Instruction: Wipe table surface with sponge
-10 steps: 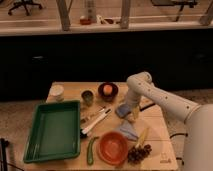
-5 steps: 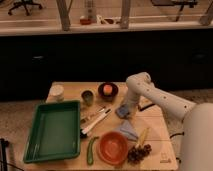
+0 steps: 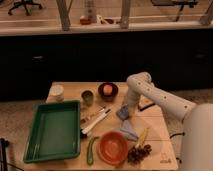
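The sponge [image 3: 121, 113] is a small blue-grey block lying on the pale wooden table surface [image 3: 70, 90], right of centre. My gripper [image 3: 125, 108] reaches down from the white arm on the right and is closing on the sponge. The gripper covers the sponge's upper part.
A green tray [image 3: 54, 131] fills the left side. Near the sponge are a folded grey-blue cloth [image 3: 129, 130], utensils [image 3: 95, 120], an orange bowl [image 3: 113, 147], a cucumber [image 3: 91, 150], a banana [image 3: 143, 137] and grapes [image 3: 138, 153]. Behind stand a dark fruit bowl [image 3: 107, 90] and two cups [image 3: 87, 97].
The gripper has gone from open to nearly shut. Everything else is unmoved.
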